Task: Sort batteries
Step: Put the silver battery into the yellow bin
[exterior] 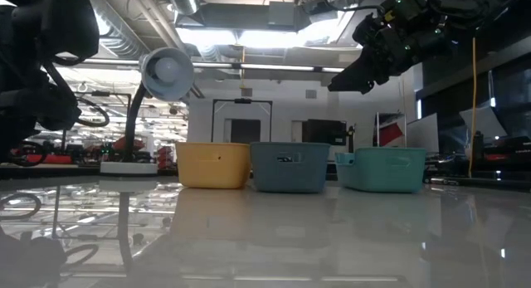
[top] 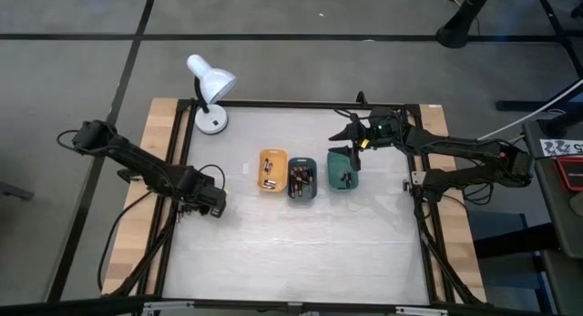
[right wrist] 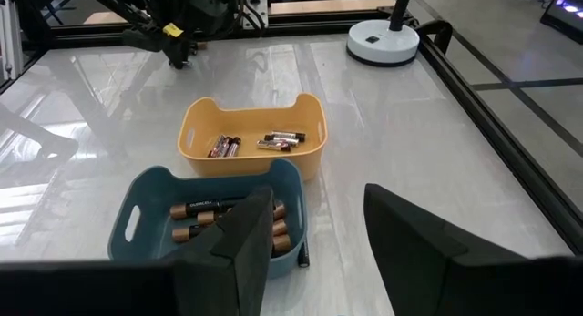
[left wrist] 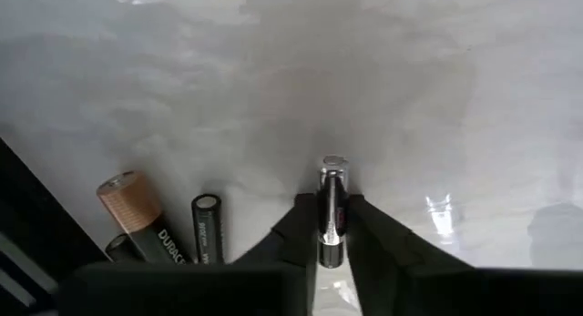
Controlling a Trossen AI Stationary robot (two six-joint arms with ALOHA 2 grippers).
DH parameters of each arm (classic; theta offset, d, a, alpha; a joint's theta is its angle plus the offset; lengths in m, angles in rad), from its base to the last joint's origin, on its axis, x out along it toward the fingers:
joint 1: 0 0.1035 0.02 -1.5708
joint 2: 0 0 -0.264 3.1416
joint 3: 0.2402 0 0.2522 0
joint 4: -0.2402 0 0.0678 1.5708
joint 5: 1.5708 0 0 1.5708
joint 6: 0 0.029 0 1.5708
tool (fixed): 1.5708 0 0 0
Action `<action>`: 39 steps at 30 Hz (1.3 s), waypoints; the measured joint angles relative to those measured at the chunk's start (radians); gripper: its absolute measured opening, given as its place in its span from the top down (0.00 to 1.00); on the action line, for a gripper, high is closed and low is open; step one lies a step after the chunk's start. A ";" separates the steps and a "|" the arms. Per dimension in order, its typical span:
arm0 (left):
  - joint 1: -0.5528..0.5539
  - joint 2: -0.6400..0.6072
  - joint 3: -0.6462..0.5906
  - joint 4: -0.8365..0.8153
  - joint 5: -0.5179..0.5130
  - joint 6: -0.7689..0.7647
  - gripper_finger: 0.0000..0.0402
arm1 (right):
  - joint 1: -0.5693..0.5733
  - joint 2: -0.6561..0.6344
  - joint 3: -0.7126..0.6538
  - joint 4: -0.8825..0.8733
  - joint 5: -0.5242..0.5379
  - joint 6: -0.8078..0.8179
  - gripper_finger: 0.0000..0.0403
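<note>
Sorting looks well underway, not finished. Three trays sit in a row near the desk's middle, toward the far edge: orange tray (top: 272, 170) w/ a few small batteries, dark teal tray (top: 302, 180) w/ several larger copper-topped ones, green tray (top: 343, 168) w/ at least one dark piece inside (contents hard to read). More batteries (left wrist: 146, 227) lie loose on the desk near its left edge, just beside the left tool, so there's work left; how many in total I can't tell.

Left tool (left wrist: 332, 227) is low at the desk by the left edge, arm reaching in from the left-far corner w/ elbow bent. Its fingers are pinched narrow on a slim battery (left wrist: 332, 207), one finger each side, battery end poking out ahead of the tips. My read: a pickup in hand, tray drop still to come.

Right tool (right wrist: 314, 220) hangs raised over the green tray's far side, near the far-right part of the desk, fingers partly apart, nothing between them. Right arm appears to be waiting.
</note>
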 joint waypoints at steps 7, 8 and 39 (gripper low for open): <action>0.014 0.000 0.015 0.001 -0.010 0.047 0.96 | 0.000 0.000 0.000 0.000 0.000 0.000 0.57; 0.018 -0.002 0.024 -0.001 -0.011 0.064 0.95 | 0.000 0.000 0.000 0.001 0.000 0.000 0.57; 0.513 0.117 0.181 0.756 -0.097 0.774 0.86 | 0.000 0.000 0.000 0.014 0.007 0.010 0.57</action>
